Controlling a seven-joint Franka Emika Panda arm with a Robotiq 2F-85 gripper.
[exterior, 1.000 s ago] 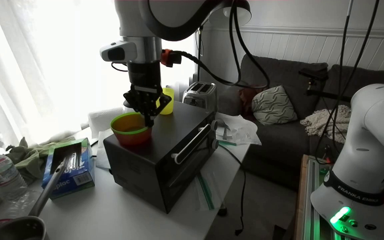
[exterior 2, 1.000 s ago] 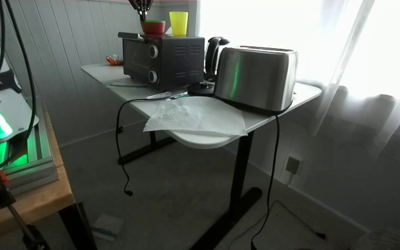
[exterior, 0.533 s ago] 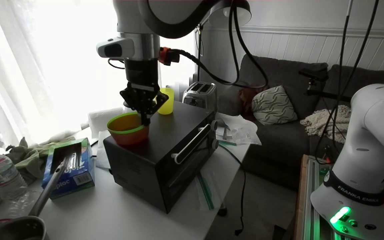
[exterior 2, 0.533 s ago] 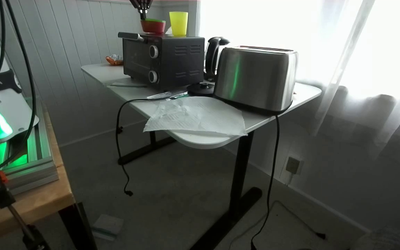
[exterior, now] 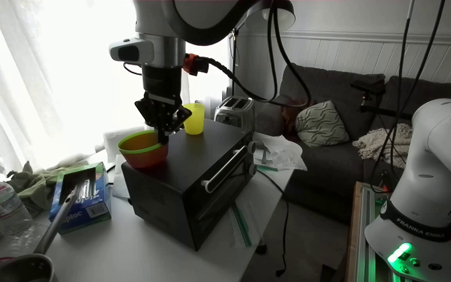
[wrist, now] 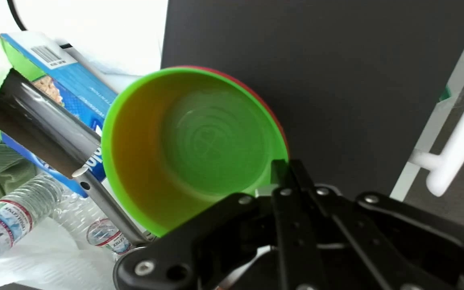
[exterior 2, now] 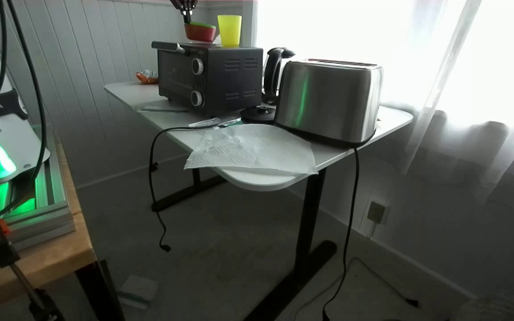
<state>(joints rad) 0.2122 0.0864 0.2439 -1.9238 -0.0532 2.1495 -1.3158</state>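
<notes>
A bowl [exterior: 144, 156], red outside with a green rim and a green-yellow inside, is at the near left end of the black toaster oven [exterior: 206, 150]. The wrist view shows a red edge peeking past the green rim of the bowl [wrist: 212, 141]; whether two bowls are nested I cannot tell. My gripper [wrist: 287, 162] is shut on the rim, one finger inside and one outside. In an exterior view the bowl [exterior 2: 200, 33] hangs tilted from the gripper [exterior 2: 187, 20], a thin light gap beneath it. A yellow cup [exterior: 194, 118] stands behind on the oven.
A Ziploc box [exterior: 86, 209], water bottles [exterior: 9, 209] and a pan [exterior: 18, 268] lie left of the oven. The toaster [exterior 2: 328, 100] and kettle [exterior 2: 273, 73] stand past its far end. An oven door handle [exterior: 225, 170] juts out in front.
Gripper and bowl have shifted together, leftward and slightly up in an exterior view, toward the window side. The bowl has become more tilted and its base has risen a little. The cup stayed put.
</notes>
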